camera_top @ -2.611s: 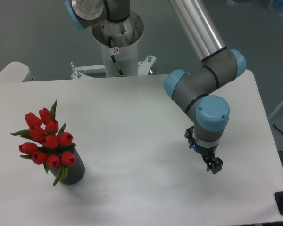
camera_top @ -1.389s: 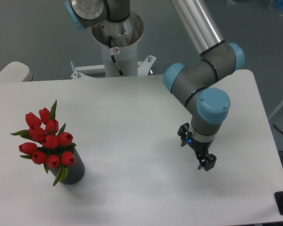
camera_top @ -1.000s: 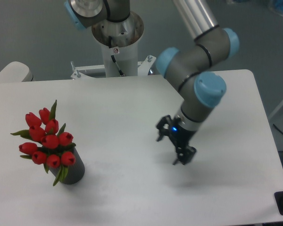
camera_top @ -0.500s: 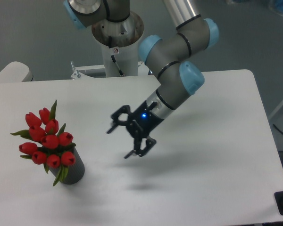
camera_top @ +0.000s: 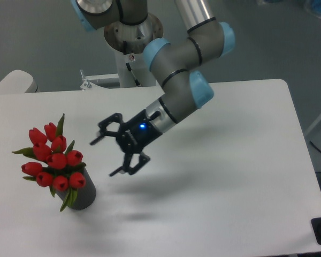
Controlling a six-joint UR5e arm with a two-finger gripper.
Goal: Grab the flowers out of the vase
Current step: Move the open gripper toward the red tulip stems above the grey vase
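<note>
Over the last few seconds the black two-finger gripper (camera_top: pixel 108 157) has swept from near the right edge of the white tabletop (camera_top: pixel 241 176) across the middle toward the left side, and it has turned from pointing down to pointing sideways at the bouquet. Its jaws, close together at the start, now stand spread wide with nothing between them. It hangs above the table surface, near the flowers but not touching them, with bare table showing between its fingertips and the nearest leaves.

Judging by this, the arm is in its approach: lined up and opened for a sideways grasp, with the closing step not yet begun. The likely target is the stems or the base of the bunch, though only a little stem shows above the rim.

The small dark grey cylindrical vase (camera_top: pixel 84 196) stands upright near the front-left corner of the tabletop. It holds the tight bunch of red tulip buds with green pointed leaves (camera_top: pixel 52 159), which rises above the rim and leans toward the left edge. The flowers are untouched and fully seated in the vase.
</note>
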